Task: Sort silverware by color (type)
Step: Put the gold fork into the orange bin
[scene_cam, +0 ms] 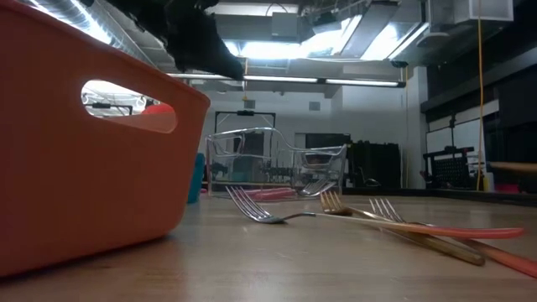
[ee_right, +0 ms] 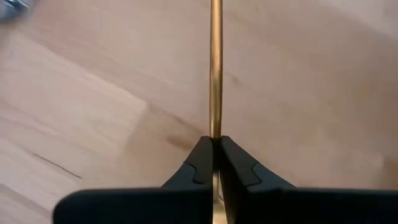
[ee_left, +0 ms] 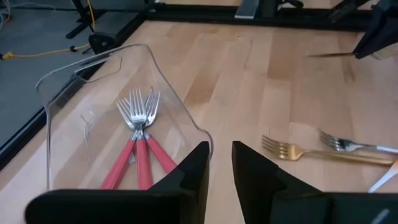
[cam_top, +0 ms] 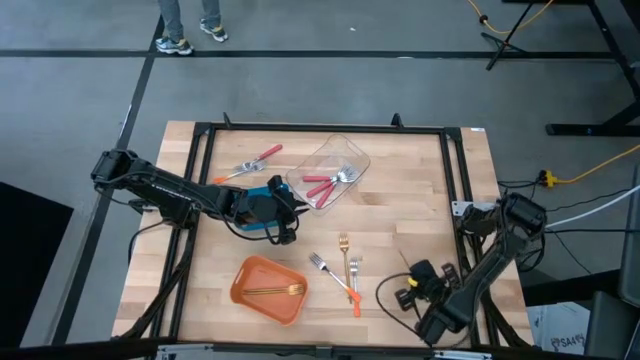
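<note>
High view: the worktop (cam_top: 420, 180) was seen from above with the forks already partly divided. A clear container (cam_top: 330, 171) near the far edge held red-handled forks (cam_top: 325, 185), and an orange container (cam_top: 268, 289) near the near edge held two gold forks (cam_top: 275, 290), so that each colour had its own bin. Loose forks (cam_top: 345, 262) lay between them toward the near edge, and two more forks (cam_top: 255, 161) were left near the far-left part. The left tool (cam_top: 287, 212) was held over the middle, just beside the clear container. The right tool (cam_top: 420, 284) was placed low by the near-right corner.

Low view: the orange container's wall (scene_cam: 92, 176) filled the near left, with the clear container (scene_cam: 277, 164) behind, and several forks (scene_cam: 369, 220) were seen flat on the wood, evidently not yet sorted.

Left wrist view: the left tool (ee_left: 221, 168) was seen with a narrow gap and nothing between its fingers. Three red-handled forks (ee_left: 140, 140) lay together in the clear container (ee_left: 68, 81), tines aligned, while a gold fork (ee_left: 323, 154) and a silver-tined one (ee_left: 351, 145) waited beside it.

Right wrist view: the right tool (ee_right: 214, 158) was closed tight on a slim gold handle (ee_right: 215, 68), held lengthwise between the fingers, probably so it could be carried to the orange container.
</note>
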`<state>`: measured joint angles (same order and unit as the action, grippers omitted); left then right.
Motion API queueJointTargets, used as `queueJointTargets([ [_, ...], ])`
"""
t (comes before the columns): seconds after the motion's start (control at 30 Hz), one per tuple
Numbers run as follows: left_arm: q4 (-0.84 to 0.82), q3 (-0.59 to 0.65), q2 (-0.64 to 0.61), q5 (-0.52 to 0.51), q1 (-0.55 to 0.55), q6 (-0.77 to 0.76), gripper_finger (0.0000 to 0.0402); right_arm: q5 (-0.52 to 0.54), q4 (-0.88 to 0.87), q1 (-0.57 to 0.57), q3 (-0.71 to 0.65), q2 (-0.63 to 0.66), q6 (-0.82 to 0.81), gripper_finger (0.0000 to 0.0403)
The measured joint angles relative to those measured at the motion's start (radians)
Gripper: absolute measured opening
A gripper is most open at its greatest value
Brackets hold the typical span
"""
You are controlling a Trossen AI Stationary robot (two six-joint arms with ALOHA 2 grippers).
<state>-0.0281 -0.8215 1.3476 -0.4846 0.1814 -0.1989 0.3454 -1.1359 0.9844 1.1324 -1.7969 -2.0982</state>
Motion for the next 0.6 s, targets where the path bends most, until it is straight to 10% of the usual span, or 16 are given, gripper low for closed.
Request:
queueJointTargets([
  [0.6,0.114,0.0,0.0,0.034,-0.003,0.0,0.0063,0.017,0.086,-0.468,0.002,0.244,1.131,0.0],
])
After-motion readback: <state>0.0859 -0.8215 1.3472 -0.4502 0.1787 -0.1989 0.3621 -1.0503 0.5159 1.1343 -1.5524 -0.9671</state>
